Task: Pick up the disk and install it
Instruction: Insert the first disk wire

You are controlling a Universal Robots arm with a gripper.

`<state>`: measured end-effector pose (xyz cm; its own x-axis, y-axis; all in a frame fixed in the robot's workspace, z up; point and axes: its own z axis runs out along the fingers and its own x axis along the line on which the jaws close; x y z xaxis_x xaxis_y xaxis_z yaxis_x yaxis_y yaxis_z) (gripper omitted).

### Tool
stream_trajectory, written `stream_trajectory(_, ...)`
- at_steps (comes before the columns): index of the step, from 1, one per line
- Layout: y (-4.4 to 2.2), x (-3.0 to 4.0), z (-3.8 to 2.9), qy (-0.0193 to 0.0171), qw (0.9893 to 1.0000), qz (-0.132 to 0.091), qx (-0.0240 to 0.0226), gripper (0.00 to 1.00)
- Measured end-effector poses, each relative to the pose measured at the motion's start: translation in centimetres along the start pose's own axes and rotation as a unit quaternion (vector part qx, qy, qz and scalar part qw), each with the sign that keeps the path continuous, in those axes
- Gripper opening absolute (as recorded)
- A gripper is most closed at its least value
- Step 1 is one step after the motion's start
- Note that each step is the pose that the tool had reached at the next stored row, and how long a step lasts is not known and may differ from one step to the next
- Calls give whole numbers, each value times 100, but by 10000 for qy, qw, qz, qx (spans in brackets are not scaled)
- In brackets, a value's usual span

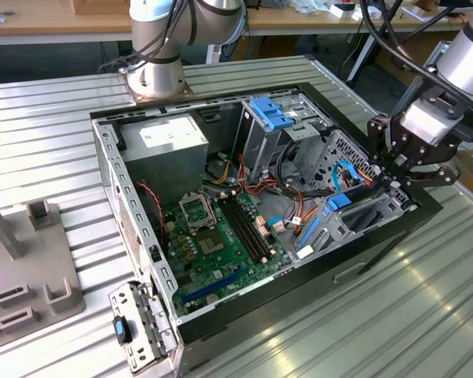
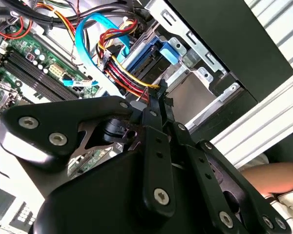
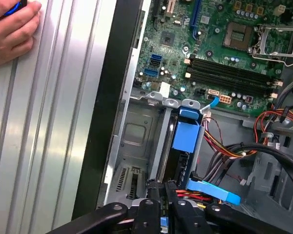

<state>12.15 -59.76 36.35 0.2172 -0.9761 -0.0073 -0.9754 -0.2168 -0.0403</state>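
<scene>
The disk (image 1: pixel 340 206) sits in the drive bay at the case's (image 1: pixel 221 327) front corner in the exterior view, the tool (image 1: pixel 394 167) just above it. In the second wrist view, fingers (image 2: pixel 158 105) together, gripping nothing, beside blue rails (image 2: pixel 149 56); cables (image 2: pixel 119 68) crowd close. In the first wrist view, disk (image 3: pixel 185 146) looks seated; a hand (image 3: pixel 12 31) rests on the surface (image 3: pixel 44 146).

— Where is the disk (image 3: pixel 187 139)?

— In the computer case, standing on edge in the metal bay beside the green board.

— What does it look like?

— A dark slab between bright blue rails, with a small blue tab (image 2: pixel 168 51) at its end; orange, red and yellow wires run just beside it.
</scene>
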Motion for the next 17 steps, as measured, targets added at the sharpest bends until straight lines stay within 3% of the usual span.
stream_trajectory(6,0,-1,4,14,9993,365,3,16)
stream_trajectory(10,0,-1,7,26,9978,669,4,16)
stream_trajectory(12,0,-1,12,35,9959,902,3,16)
stream_trajectory(13,0,-1,12,36,9955,948,3,16)
stream_trajectory(15,0,-1,12,38,9952,976,3,16)
stream_trajectory(17,-10,-46,13,38,9952,982,3,16)
